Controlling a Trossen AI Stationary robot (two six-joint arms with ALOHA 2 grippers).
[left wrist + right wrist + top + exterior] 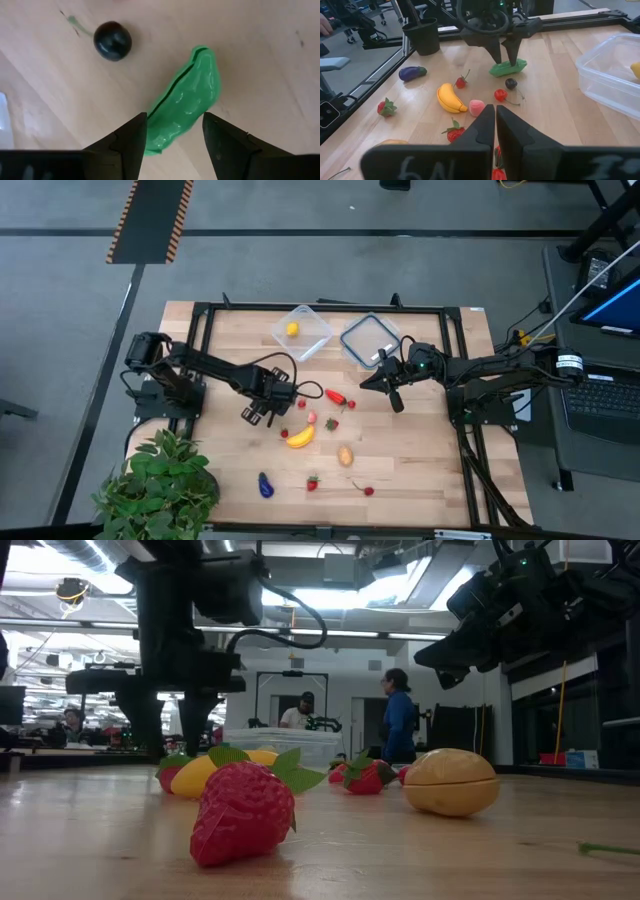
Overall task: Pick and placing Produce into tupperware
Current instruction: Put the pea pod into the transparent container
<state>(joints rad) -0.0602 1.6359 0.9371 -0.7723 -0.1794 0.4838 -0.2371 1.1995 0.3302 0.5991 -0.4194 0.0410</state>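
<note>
Left gripper (172, 131) hung over the green pea pod (186, 100), jaws parted and straddling its near end, nothing gripped; pod lay on the table, well short of the tupperware (301, 330). Best to drop squarely, pinch mid-pod. Right gripper (495, 122) waited closed and empty beside the tub

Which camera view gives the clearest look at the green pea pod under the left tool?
The left wrist view: the green pea pod fills the frame between the open left tool fingers. The right wrist view shows the pod farther off, under that tool. In the high and low views the left arm hides it.
</note>
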